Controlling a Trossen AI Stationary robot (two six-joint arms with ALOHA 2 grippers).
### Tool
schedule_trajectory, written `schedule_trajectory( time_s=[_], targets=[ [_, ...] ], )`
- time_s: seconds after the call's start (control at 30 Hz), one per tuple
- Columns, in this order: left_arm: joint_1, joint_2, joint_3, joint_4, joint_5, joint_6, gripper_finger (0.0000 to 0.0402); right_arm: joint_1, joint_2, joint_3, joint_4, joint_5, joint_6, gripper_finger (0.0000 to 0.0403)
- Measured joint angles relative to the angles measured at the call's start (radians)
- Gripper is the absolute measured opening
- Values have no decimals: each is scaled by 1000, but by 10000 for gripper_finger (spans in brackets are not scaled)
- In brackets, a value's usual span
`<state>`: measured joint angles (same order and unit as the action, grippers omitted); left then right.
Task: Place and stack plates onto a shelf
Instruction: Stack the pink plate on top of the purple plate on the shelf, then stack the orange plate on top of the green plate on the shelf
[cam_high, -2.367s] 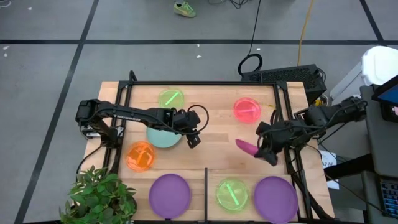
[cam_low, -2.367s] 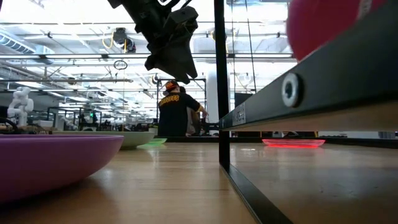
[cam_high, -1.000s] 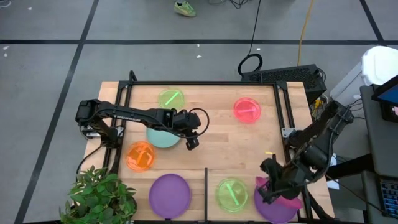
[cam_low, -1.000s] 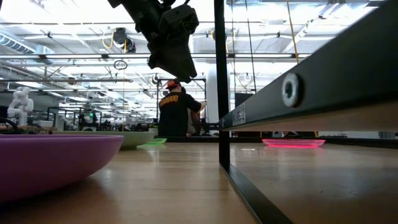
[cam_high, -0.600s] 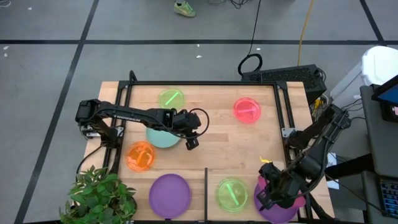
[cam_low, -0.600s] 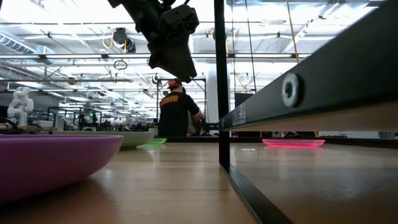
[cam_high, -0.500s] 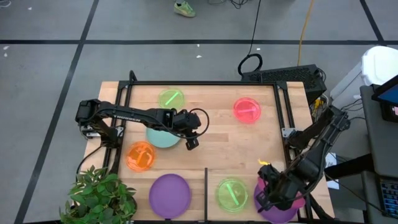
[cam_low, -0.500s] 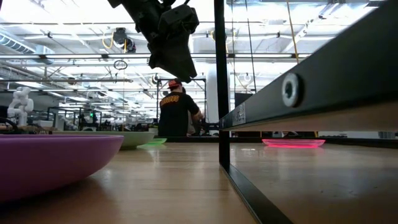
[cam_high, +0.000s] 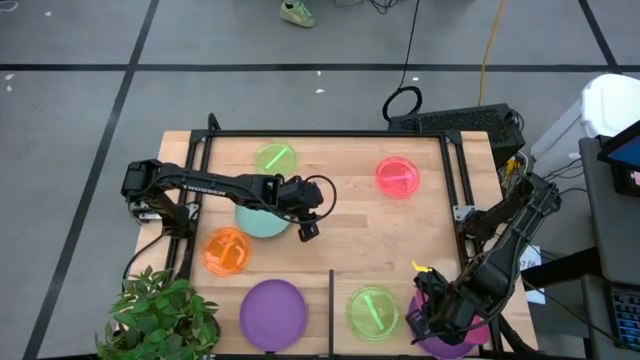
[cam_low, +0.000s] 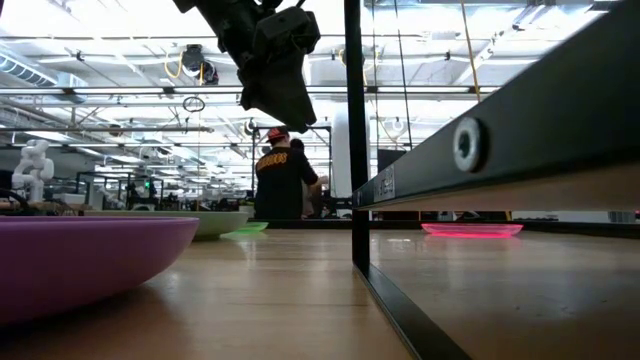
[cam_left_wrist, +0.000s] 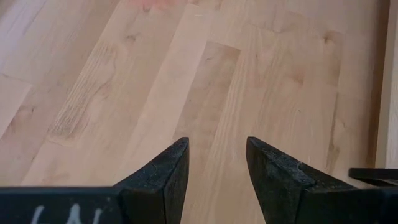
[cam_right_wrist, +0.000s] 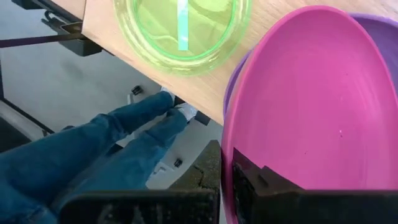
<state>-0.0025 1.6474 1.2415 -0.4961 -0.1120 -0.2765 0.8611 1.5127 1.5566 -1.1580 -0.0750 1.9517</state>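
My right gripper (cam_high: 427, 322) is shut on a magenta plate (cam_right_wrist: 305, 112) at the table's near right corner. It holds the plate tilted just over a purple plate (cam_right_wrist: 376, 28) on the shelf (cam_high: 400, 280). A translucent green plate (cam_right_wrist: 183, 28) lies flat on the shelf beside them. My left gripper (cam_high: 308, 227) hangs open over bare wood mid-table, next to a pale teal plate (cam_high: 258, 221). Nothing is between its fingers (cam_left_wrist: 168, 174). My right gripper pinches the magenta plate's rim (cam_right_wrist: 227, 152) between its two fingers, one on the hollow face and one on the underside. The fingers slant down from above. The plate is tilted over the purple plate; whether its far edge rests on it I cannot tell.
A black divider bar (cam_high: 331, 300) splits the near edge, with another purple plate (cam_high: 272, 312) on its left. An orange plate (cam_high: 226, 250), a far green plate (cam_high: 275, 158) and a red-pink plate (cam_high: 397, 177) lie flat. A plant (cam_high: 160, 318) stands near left. A person's legs (cam_right_wrist: 93, 162) show below the near edge.
My right gripper has come down and toward the table's near edge with the magenta plate, rolling a little. The plate now hangs lower over the purple plate. The left arm has kept still.
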Motion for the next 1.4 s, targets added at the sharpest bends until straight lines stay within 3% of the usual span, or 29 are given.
schedule_trajectory(
  time_s=[0.43, 0.9, 1.4],
  targets=[
    [0, 0, 0, 0, 3, 13, 165, 1, 5, 0, -47, 0, 4, 1],
    [0, 0, 0, 0, 3, 13, 165, 1, 5, -100, 105, -32, -2, 6],
    [0, 0, 0, 0, 3, 29, 165, 1, 5, -102, 137, -31, -60, 70]
  ],
)
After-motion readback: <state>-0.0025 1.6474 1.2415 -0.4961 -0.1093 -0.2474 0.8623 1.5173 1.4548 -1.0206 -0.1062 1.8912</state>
